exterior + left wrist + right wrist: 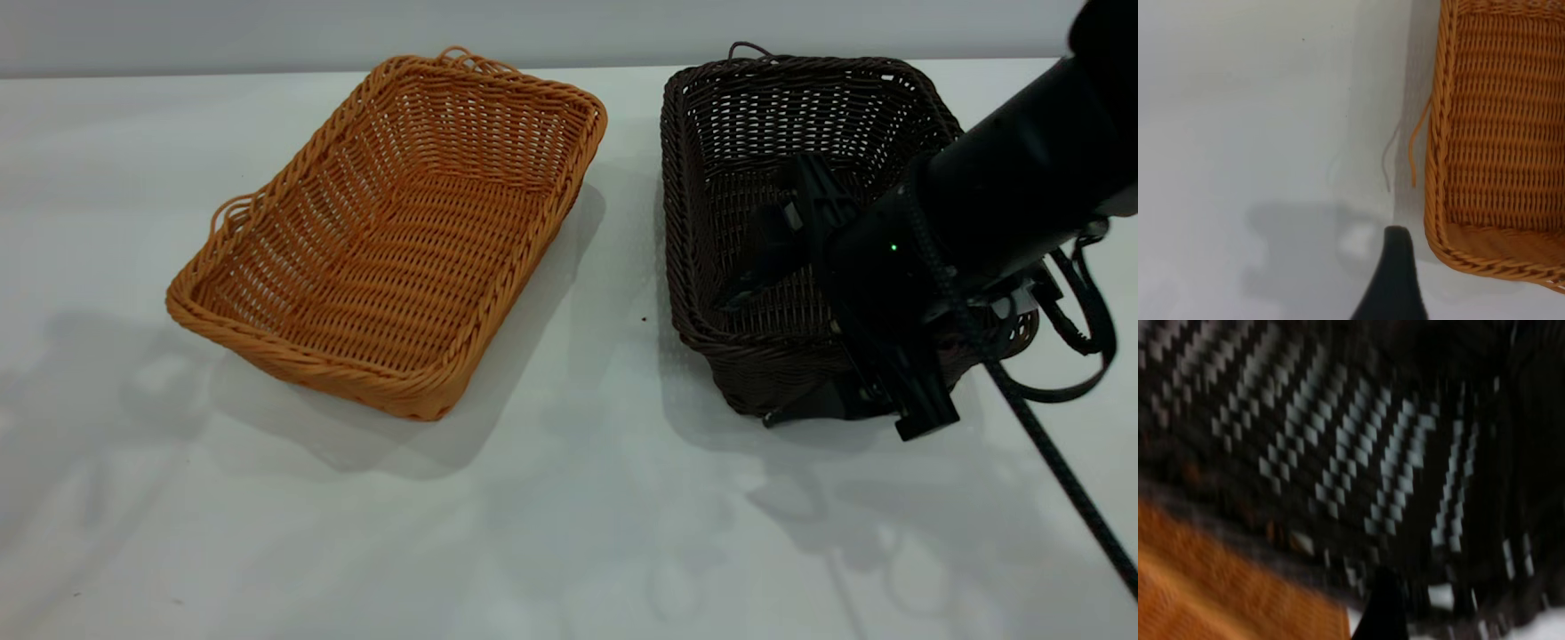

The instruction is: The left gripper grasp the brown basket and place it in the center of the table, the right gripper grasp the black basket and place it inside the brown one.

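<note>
The black basket (782, 204) looks light and fairly stiff, an open wicker weave with a thick braided rim; that rim is probably the surest place to pinch, one finger inside the wall and one outside, since the weave offers grip and should flex a little without crushing. It sits on the table (569, 533) at about 2 o'clock from the table's middle, with the brown basket (400, 240) well apart from it at about 10 o'clock, lying skewed. The right gripper (831, 338) is at the black basket's near wall, toward the 5 o'clock corner, with one finger reaching inside over the floor and the other low outside by the base, so it straddles the rim; it has not yet closed onto the wall, though the right wrist view is filled by dark weave very close up. The left gripper (1395, 280) hangs over bare table just beside the brown basket's corner, touching nothing; only one dark fingertip shows, so its opening cannot be told.
</note>
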